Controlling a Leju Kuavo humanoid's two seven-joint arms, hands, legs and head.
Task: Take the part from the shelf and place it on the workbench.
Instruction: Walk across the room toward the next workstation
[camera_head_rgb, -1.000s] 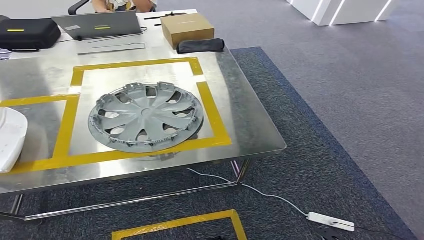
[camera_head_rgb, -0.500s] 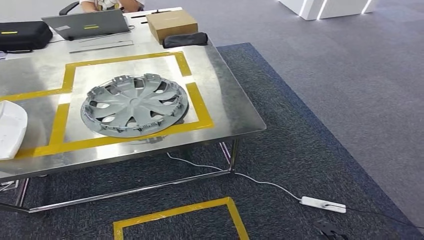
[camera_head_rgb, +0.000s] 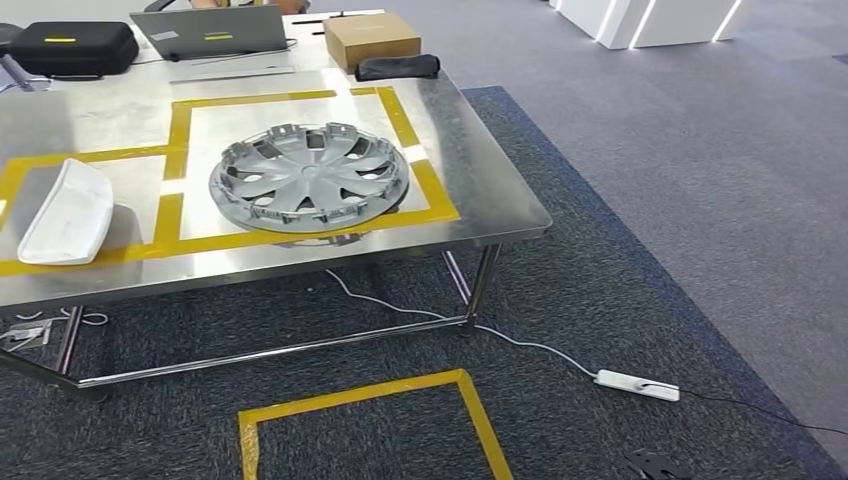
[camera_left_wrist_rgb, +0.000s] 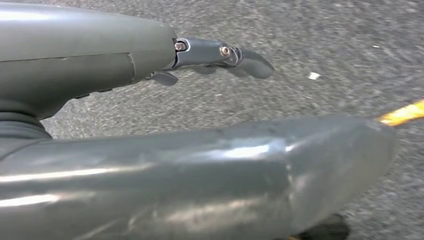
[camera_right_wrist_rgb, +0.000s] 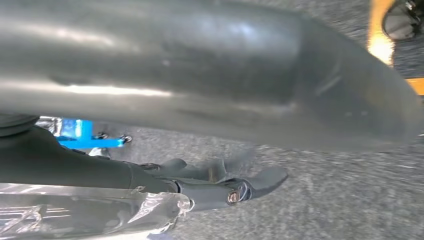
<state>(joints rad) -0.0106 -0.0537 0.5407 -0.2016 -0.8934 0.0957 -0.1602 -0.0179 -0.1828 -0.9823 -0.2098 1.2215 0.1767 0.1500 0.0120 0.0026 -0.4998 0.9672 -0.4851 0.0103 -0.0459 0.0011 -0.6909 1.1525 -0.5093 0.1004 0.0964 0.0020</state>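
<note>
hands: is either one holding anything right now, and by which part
Nothing is held. The left hand and the right hand both hang over carpet with nothing in their fingers; the hubcap lies on the workbench.

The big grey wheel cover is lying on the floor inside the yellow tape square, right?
Not quite. The head view shows the grey wheel cover lying on the metal workbench, inside the yellow tape square marked there. The floor's yellow square has nothing in it.
</note>
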